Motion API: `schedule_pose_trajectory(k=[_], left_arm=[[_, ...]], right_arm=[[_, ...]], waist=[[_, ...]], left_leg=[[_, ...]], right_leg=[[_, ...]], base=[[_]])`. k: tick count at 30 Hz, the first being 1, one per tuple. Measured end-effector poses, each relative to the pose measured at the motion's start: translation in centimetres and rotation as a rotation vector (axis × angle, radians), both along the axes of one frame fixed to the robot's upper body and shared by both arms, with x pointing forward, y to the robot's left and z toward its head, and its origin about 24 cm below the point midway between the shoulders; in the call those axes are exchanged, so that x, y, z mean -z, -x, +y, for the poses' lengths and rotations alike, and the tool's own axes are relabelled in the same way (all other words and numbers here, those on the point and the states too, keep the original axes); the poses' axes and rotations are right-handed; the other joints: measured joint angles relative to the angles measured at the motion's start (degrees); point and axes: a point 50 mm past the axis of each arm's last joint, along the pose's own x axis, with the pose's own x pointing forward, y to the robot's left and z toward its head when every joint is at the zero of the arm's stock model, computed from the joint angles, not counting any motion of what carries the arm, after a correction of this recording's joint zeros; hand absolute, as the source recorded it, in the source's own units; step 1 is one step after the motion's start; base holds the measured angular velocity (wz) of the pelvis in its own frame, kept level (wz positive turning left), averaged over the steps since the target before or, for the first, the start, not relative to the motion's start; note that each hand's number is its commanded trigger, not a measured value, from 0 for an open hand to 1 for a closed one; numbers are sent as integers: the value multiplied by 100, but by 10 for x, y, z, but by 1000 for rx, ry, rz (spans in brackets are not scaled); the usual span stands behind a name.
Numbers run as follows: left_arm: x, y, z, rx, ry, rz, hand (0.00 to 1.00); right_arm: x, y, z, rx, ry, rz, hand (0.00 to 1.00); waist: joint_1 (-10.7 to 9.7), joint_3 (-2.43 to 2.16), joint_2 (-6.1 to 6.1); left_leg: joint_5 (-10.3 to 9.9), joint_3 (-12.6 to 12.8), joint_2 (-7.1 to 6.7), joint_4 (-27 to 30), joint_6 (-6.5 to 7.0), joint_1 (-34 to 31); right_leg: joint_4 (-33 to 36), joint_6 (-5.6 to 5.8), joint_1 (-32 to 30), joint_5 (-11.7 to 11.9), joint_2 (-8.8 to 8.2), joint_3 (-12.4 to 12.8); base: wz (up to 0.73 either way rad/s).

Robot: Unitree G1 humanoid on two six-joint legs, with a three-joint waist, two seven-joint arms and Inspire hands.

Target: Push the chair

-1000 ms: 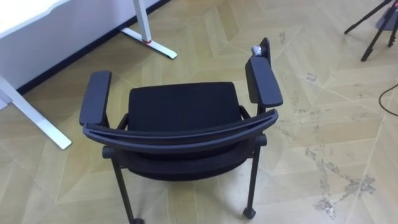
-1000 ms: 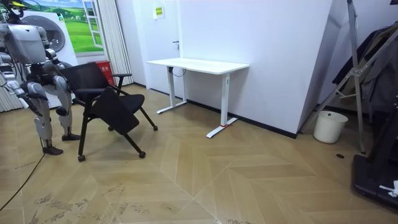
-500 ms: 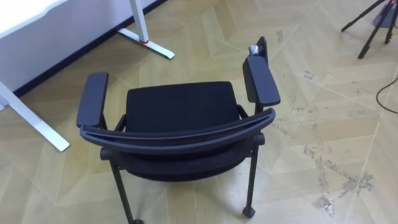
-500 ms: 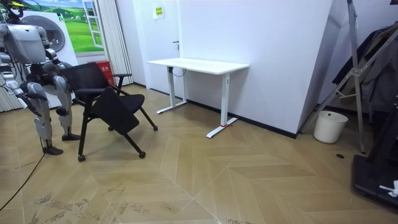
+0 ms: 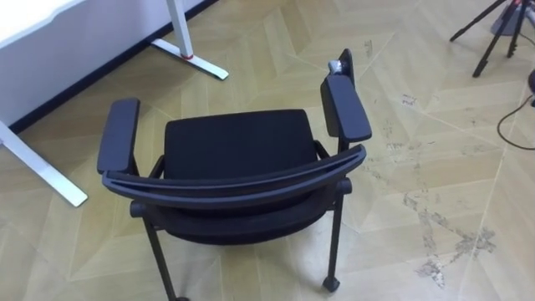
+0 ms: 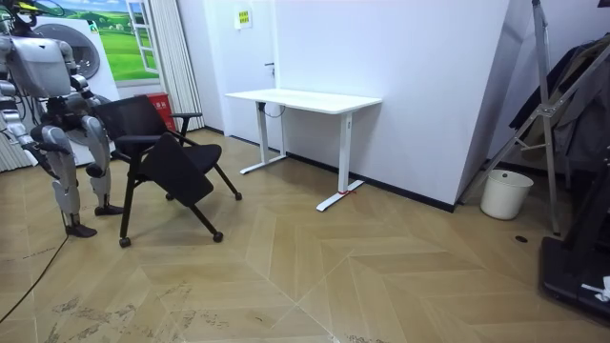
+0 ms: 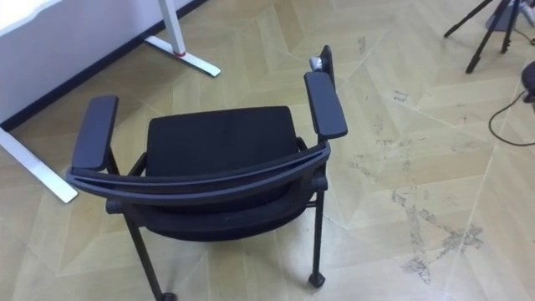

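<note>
The black chair (image 5: 238, 146) stands on the floor (image 5: 435, 109) before the robot, light, stiff and on wheels (image 5: 330, 284), best pushed at its back bar (image 5: 234, 180); how the hands (image 6: 11, 122) are held is unclear.

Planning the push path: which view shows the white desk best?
Room view: the whole white rectangular desk, top and both legs. Eye views catch its edge and leg feet beyond the black armchair.

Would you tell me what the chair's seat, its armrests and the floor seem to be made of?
The seat looks like black fabric, matt and evenly dark. The armrests look like smooth moulded plastic with a dull sheen. The floor looks like light wood or laminate, laid in herringbone planks.
</note>
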Motion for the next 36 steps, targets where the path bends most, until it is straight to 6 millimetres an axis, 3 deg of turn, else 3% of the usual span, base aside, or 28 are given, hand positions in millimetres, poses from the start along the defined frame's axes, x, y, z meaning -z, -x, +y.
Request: schedule_pose_trajectory(k=[9, 18, 21, 23, 27, 32, 36], left_arm=[[-9, -19, 22, -118, -64, -73, 0], [-27, -35, 58, -112, -307, -92, 0], [-37, -49, 65, -113, -392, -139, 0], [-47, -60, 72, -101, -453, -184, 0], [-63, -76, 84, -42, -579, -224, 0], [-95, -104, 98, -4, -748, -348, 0], [-106, -115, 98, 3, -802, -413, 0]], right_arm=[[-4, -9, -10, 36, 30, -46, 0], [-6, -7, -18, 44, 55, -40, 0], [-8, -6, -24, 51, 75, -36, 0], [-10, -9, -29, 47, 90, -43, 0], [-12, -6, -37, 42, 110, -36, 0], [-14, -7, -40, 42, 120, -39, 0], [-14, -11, -40, 48, 117, -52, 0]], waist=[[16, 34, 119], [14, 31, 149], [15, 10, 213], [22, -29, 287], [3, -16, 368], [44, -14, 350], [6, -10, 349]], left_leg=[[-14, 3, 7, 19, 1, 90], [-16, -34, 8, 31, 5, 117], [-21, -34, 4, 54, 6, 113], [-21, -32, 2, 48, 6, 137], [-21, -45, 4, 42, 6, 163], [-20, -46, 5, 68, 6, 117], [-20, -64, -1, 56, 7, 170]], right_leg=[[58, 7, 8, -4, 0, 22], [64, 9, 62, -6, -1, 20], [63, 8, 90, -5, 0, 22], [63, 8, 107, -5, -2, 24], [67, 9, 99, -6, 0, 15], [76, 8, 101, -5, 1, 14], [60, 9, 159, -5, -2, 11]], base=[[0], [0], [0], [0], [1], [0], [1]])
